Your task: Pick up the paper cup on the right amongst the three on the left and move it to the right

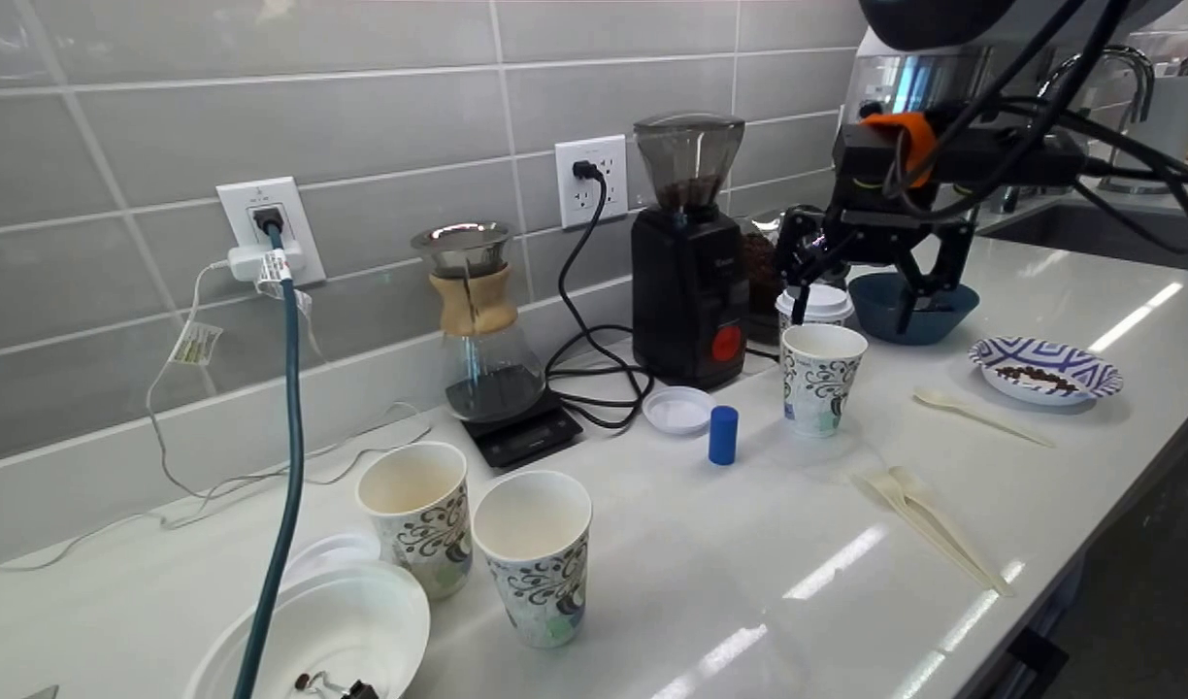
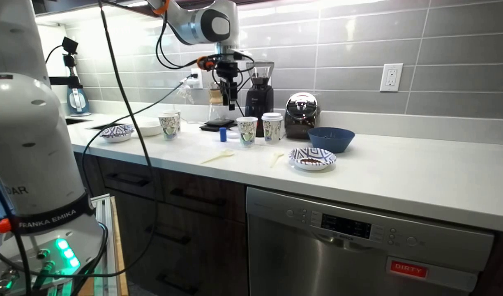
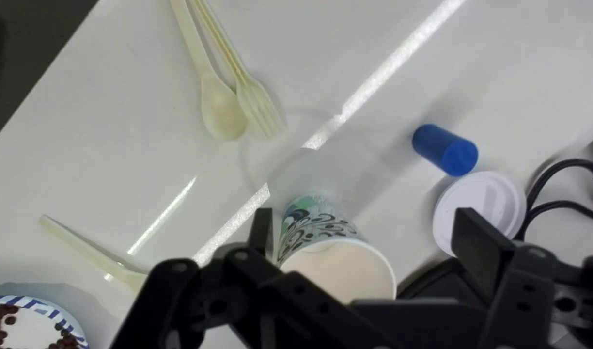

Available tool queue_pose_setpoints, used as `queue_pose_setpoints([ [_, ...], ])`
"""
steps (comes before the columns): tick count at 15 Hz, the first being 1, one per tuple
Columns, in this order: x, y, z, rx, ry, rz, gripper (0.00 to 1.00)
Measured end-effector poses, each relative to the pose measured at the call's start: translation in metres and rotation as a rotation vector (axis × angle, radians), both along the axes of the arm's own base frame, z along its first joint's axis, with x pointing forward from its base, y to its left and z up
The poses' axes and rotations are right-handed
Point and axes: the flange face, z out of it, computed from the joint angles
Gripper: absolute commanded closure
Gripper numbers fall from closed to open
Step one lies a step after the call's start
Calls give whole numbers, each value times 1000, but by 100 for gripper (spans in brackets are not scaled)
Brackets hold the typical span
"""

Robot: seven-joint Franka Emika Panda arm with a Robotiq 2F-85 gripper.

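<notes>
Three equal-sized white tapered paper cups with dark swirl prints and blue-green patches stand upright on the counter. A back cup (image 1: 429,534) and a front cup (image 1: 545,582) stand close together on one side. They also show in an exterior view (image 2: 168,126). One paper cup (image 1: 819,393) stands apart from them, near the lidded cup. It also shows in an exterior view (image 2: 247,133) and the wrist view (image 3: 316,228). I cannot tell the prints apart surely. My gripper (image 1: 851,313) is open and empty just above this lone cup. In the wrist view the cup lies nearer the left finger, its rim partly hidden.
A lidded cup (image 2: 272,129), coffee grinder (image 1: 691,291) and blue bowl (image 2: 331,139) stand near the lone cup. A blue cylinder (image 3: 444,149), white lid (image 3: 490,194) and pale cutlery (image 3: 224,106) lie around it. A patterned bowl (image 2: 312,157) holds beans.
</notes>
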Motion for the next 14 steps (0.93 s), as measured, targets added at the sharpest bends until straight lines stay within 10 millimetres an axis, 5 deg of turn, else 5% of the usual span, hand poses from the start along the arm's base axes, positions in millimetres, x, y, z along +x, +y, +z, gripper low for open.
queue_pose_setpoints([
  [4, -31, 29, 20, -126, -21, 79, 0],
  [7, -51, 29, 27, -217, -58, 191, 0],
  [9, -62, 11, 32, -226, -98, 270, 0],
  [14, -98, -74, 47, -126, -209, 453, 0],
])
